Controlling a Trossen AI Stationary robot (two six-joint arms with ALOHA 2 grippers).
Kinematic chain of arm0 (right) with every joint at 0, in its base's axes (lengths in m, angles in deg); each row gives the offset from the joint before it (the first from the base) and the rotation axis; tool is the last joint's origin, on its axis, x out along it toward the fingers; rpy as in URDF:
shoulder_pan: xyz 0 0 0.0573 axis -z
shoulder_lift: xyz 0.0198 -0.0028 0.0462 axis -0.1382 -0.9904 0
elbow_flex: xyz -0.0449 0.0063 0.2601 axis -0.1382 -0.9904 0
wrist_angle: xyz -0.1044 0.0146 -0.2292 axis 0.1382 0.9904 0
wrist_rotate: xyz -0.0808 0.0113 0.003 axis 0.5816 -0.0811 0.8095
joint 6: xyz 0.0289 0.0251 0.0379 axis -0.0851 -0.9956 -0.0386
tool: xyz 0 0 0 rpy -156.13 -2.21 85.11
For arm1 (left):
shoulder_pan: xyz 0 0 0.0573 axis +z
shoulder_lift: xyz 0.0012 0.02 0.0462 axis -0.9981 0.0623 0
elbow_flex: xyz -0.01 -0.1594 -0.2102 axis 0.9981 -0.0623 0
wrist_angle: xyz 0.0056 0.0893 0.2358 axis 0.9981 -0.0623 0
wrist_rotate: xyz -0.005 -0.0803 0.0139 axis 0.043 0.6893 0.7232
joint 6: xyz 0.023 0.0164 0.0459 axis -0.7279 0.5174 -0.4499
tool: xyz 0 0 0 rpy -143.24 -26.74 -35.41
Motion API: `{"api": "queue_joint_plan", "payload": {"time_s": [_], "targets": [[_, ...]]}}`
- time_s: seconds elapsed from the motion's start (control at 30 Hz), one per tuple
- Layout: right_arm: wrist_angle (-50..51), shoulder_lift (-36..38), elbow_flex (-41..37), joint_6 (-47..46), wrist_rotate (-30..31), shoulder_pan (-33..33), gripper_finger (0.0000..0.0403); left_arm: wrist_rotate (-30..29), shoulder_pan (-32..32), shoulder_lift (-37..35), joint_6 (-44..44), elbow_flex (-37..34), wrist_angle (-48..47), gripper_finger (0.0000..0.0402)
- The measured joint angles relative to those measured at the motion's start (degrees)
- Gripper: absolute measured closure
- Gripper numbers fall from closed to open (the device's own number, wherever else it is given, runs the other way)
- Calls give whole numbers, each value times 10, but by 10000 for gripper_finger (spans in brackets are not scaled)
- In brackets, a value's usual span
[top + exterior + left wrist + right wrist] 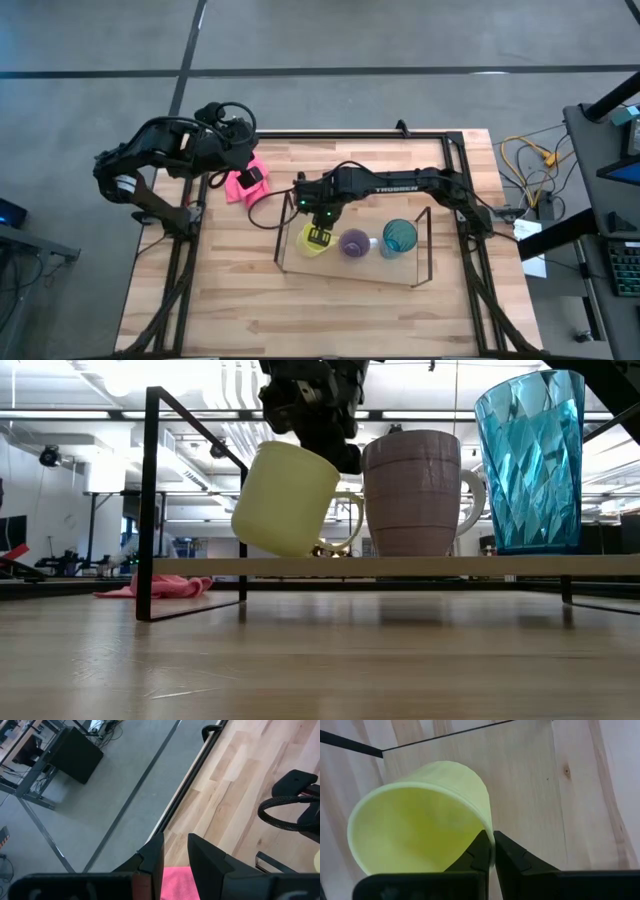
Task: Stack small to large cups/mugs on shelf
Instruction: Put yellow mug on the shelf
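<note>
The yellow handled mug (290, 500) is tilted over the left end of the shelf's light-wood panel (450, 566), mouth up. My right gripper (492, 851) is shut on it from above. The small purple mug (415, 495) and the tall teal tumbler (530, 460) stand upright on their bases on the panel to its right, in a row (354, 242) (399, 237). The panel sits between two thin black wire end frames (150, 500). My left gripper (175, 857) is open by a narrow gap over the pink cloth (240, 185) at the table's far left. My right gripper pinches the yellow mug's wall at the rim (489, 836), one finger (479, 854) inside the mug and one (512, 857) outside. The fingers come from above, pointing down. The mug hangs tilted, its lower edge (312, 552) at or just above the panel; which, I cannot tell.
The pink cloth (160, 587) lies on the wooden table (300, 310) beyond the shelf's left end. The table's black frame (440, 135) runs along its far edge. Bare wood lies in front of the shelf toward the near edge.
</note>
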Motion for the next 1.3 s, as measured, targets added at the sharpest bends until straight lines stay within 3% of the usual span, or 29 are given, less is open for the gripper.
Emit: {"api": "queue_joint_plan", "payload": {"time_s": [1.3], "targets": [[-25, 0, 3, 32, 0, 10, 390, 0, 0, 0, -3, 0, 0, 329]]}}
